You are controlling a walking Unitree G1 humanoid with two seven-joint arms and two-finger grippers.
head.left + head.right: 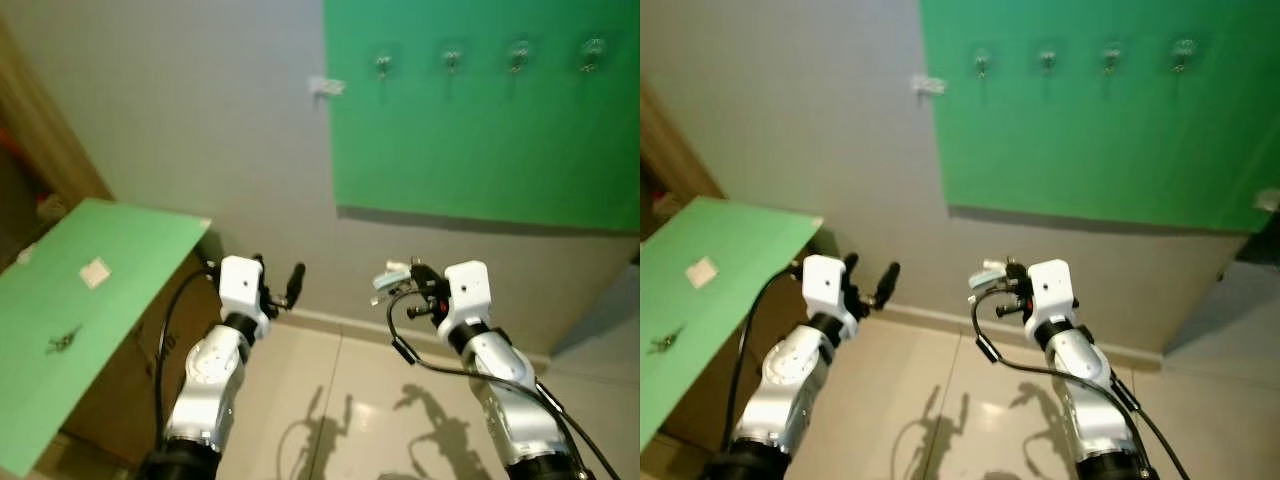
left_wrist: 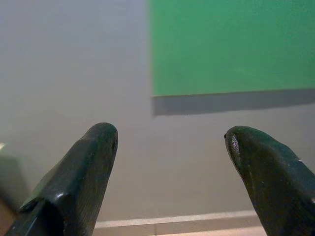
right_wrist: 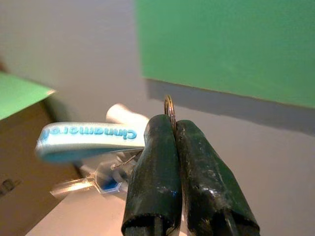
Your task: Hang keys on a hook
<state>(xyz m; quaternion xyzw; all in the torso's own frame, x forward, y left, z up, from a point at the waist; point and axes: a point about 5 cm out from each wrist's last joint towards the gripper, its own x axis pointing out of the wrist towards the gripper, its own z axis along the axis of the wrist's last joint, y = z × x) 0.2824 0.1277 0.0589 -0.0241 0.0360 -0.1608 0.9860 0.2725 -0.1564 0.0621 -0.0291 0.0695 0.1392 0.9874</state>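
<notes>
A: The right gripper [image 3: 173, 147] has its fingers pinched tight on the key ring [image 3: 169, 107], with the keys [image 1: 392, 280] and white-blue tag [image 3: 88, 139] dangling beside them.

B: The hooks [image 1: 383, 66] sit well above on the green board [image 1: 480, 150]. That thin pinch could slip while reaching. The left gripper [image 2: 170, 162] is wide open and empty.

The white key tag [image 3: 91, 136] carries blue lettering, seen reversed and partly cut off, reading roughly "cinnamore"; no other text is legible.

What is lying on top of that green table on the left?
On the green table lie a small white square and a dark little object, too blurred to identify. The table's near corner runs out of view. The robot's right hand holds the keys.
</notes>
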